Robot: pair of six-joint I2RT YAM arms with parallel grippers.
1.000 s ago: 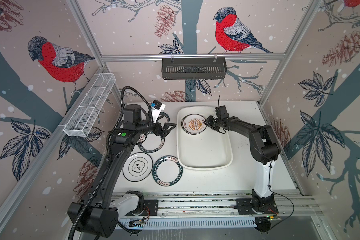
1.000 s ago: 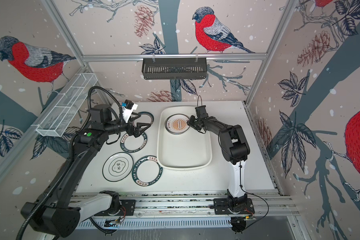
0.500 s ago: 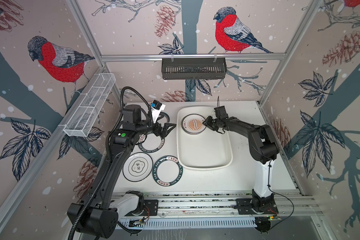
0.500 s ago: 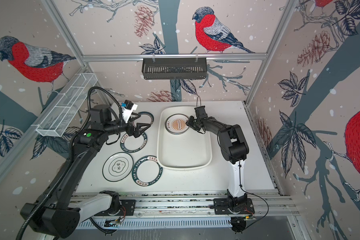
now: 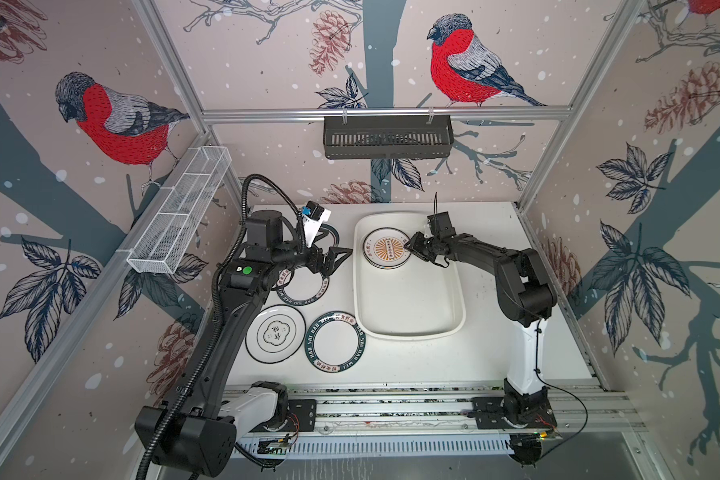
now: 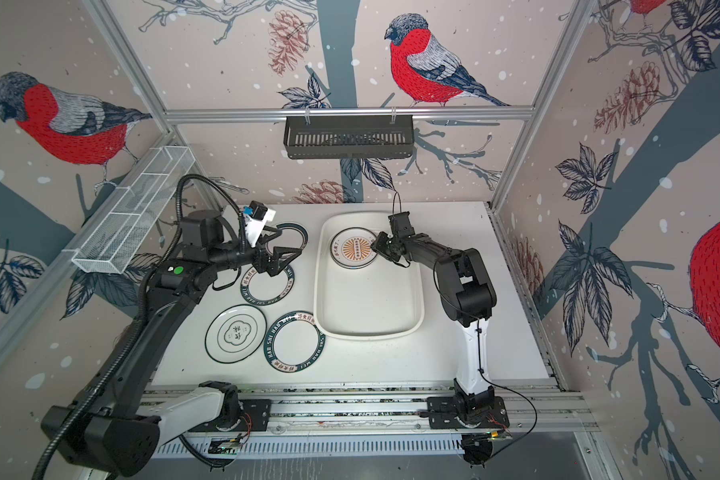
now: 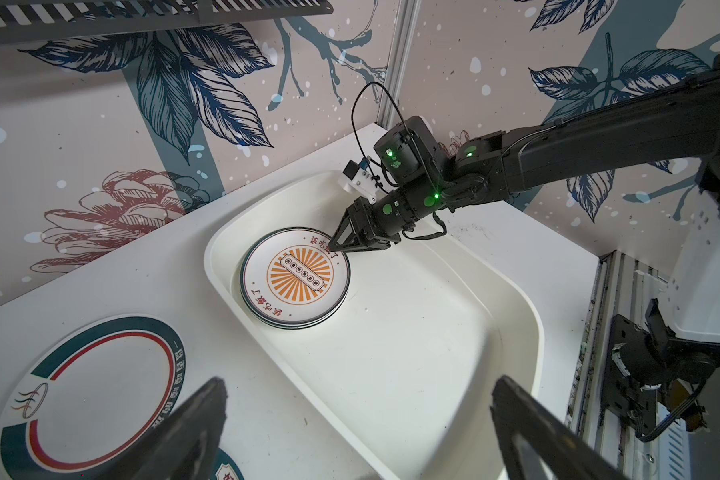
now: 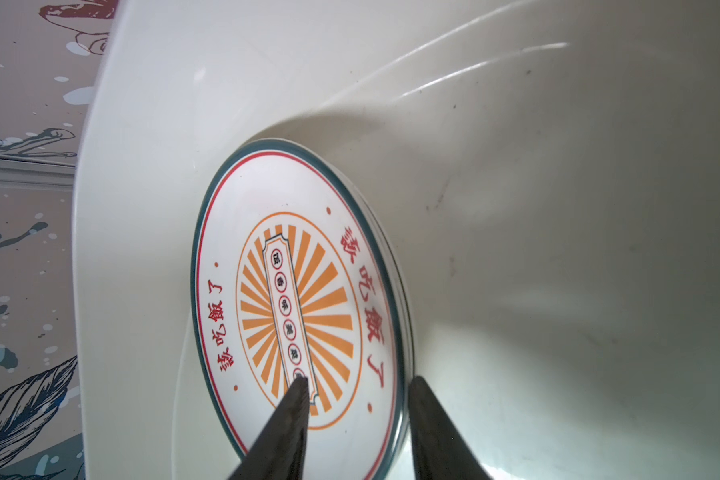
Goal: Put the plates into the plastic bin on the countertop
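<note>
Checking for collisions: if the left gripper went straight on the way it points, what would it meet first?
Likely the right arm, across the plastic bin from the left gripper; its height would carry it over the rim.

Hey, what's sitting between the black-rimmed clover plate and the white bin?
A green lettered-rim plate lies flat on the countertop between the clover plate and the bin, by its near corner. Both top views show it.

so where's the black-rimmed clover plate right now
In both top views the black-rimmed white clover plate lies front-left on the white countertop, beside a green-lettered plate.
</note>
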